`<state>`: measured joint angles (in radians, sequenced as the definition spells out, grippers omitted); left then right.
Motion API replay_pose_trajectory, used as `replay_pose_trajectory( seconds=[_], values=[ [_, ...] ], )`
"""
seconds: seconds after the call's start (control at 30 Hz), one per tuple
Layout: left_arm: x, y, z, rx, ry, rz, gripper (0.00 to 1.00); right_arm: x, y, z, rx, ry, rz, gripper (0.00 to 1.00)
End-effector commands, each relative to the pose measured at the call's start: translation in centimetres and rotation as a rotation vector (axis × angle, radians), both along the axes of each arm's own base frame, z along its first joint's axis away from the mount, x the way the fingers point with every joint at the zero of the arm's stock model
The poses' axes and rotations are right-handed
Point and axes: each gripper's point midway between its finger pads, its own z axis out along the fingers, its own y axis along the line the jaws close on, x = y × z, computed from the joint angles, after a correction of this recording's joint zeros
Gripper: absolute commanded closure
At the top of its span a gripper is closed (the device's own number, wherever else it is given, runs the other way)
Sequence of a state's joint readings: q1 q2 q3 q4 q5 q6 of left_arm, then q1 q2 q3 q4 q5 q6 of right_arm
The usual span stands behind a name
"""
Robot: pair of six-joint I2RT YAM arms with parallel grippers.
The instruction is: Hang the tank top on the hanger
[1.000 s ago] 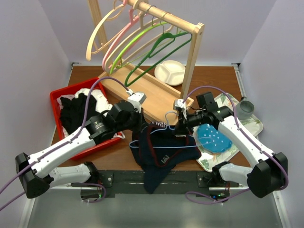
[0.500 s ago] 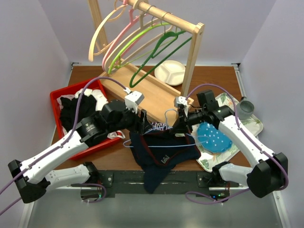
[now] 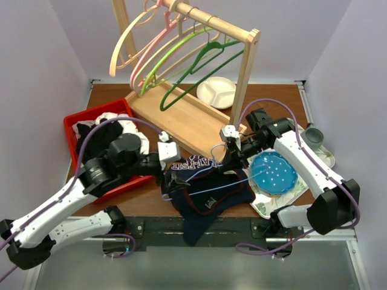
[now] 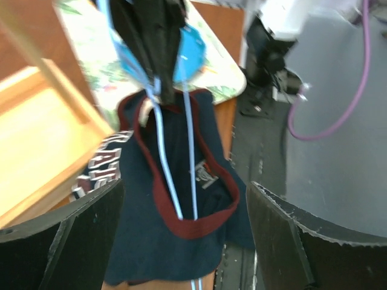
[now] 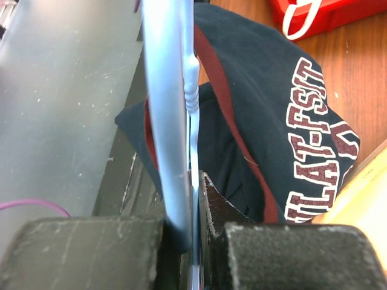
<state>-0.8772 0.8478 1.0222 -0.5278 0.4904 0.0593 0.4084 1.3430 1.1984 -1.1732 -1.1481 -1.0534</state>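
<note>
**Fingers (image 5: 91,254) of the right gripper (image 3: 233,158) pinch the hanger (image 3: 208,188); left gripper (image 4: 184,187) spread wide**

Seen from the right wrist, the two dark pads are pressed together on the thin light-blue hanger just below its hook. One pale bar rises straight up between them. The overhead view shows the hook by this gripper, and the long lower bar slanting across the top of the tank top (image 3: 208,199).

The left gripper sits at the garment's left edge with its fingers (image 4: 60,241) far apart and nothing between them. In its wrist view, two blue hanger wires run down over a dark-red-trimmed opening of the navy fabric; whether they pass inside it cannot be told.

The tank top lies bunched at the near edge of the table (image 3: 278,99), between the two grippers. Its lower part hangs over the edge, and its printed lettering faces up on the left side, toward the red bin (image 3: 71,132).
</note>
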Motion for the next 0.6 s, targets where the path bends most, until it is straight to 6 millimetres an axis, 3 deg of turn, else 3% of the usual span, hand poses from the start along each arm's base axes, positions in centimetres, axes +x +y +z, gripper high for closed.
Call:
replay_pose_trajectory(
  seconds=[0.0, 0.27, 0.37, 0.4, 0.53, 0.57],
  values=[
    [-0.8, -3.1, -2.1, -0.002, 0.056, -0.185, 0.18, -0.7, 0.4, 2.5, 0.084, -0.042, 0.057, 1.00],
    [1.1, -5.1, -6.1, 0.103, 0.203, -0.143, 0.44, -0.9, 0.4, 2.5, 0.098, -0.046, 0.061, 1.00],
    [1.0, -5.3, -6.9, 0.123, 0.243, -0.145, 0.75, -0.9, 0.5, 2.3, 0.099, -0.041, 0.058, 1.00],
    [0.9, -5.3, -7.1, 0.127, 0.252, -0.146, 1.00, -1.0, 0.4, 2.3, 0.098, -0.034, 0.054, 1.00],
    [0.7, -4.6, -7.6, 0.135, 0.310, -0.087, 1.00, -0.8, 0.4, 2.0, 0.078, 0.003, 0.019, 1.00],
    [1.2, -4.1, -7.4, 0.131, 0.289, -0.031, 1.00, -0.1, 0.6, 2.2, 0.085, -0.027, 0.001, 0.96]
  ],
)
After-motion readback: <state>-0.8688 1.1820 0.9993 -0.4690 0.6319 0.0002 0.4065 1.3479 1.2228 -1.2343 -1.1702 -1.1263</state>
